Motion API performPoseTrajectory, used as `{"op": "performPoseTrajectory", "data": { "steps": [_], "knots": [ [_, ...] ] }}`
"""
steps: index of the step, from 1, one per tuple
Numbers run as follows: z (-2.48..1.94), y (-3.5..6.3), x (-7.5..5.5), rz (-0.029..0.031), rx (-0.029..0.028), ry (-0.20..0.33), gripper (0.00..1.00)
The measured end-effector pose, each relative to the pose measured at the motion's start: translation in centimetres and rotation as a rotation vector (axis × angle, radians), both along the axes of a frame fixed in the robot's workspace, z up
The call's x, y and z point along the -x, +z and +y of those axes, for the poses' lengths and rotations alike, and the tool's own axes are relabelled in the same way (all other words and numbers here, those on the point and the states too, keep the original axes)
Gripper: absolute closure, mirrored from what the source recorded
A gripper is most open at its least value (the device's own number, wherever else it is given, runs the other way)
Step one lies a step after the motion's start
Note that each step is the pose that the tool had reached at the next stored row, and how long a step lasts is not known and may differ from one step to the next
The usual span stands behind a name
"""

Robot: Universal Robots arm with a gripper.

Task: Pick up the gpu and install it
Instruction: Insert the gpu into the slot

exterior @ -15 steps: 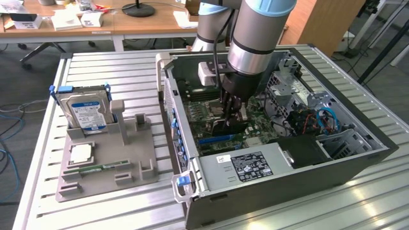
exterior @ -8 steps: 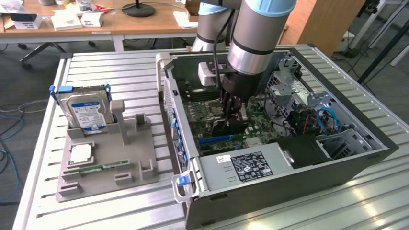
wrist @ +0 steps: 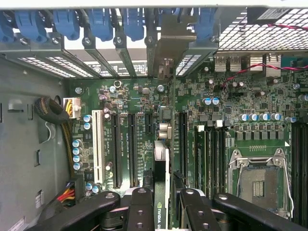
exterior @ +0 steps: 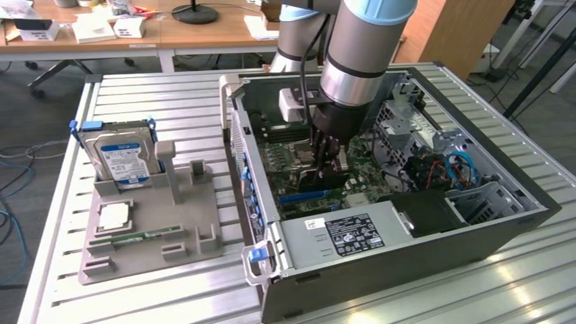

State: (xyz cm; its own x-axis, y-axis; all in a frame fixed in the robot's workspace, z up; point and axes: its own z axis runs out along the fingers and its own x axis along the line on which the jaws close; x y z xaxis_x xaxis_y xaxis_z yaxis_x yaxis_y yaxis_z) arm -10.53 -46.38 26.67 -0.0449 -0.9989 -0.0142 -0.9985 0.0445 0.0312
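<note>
Risk: gpu [wrist: 160, 211], pinched edge-on in gripper [exterior: 326, 156] over motherboard [wrist: 120, 96], tilting and snagging case wall [exterior: 241, 155] at 9 o'clock, exterior view.

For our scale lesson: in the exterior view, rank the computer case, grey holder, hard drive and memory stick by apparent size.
1. computer case
2. grey holder
3. hard drive
4. memory stick
No close calls.
</note>
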Motion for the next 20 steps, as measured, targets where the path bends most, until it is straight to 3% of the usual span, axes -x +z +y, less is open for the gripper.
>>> {"op": "performPoseTrajectory", "data": {
  "steps": [20],
  "knots": [
    [0.00,-0.11,0.07,-0.0008,0.0000,0.001,0.74]
  ]
}}
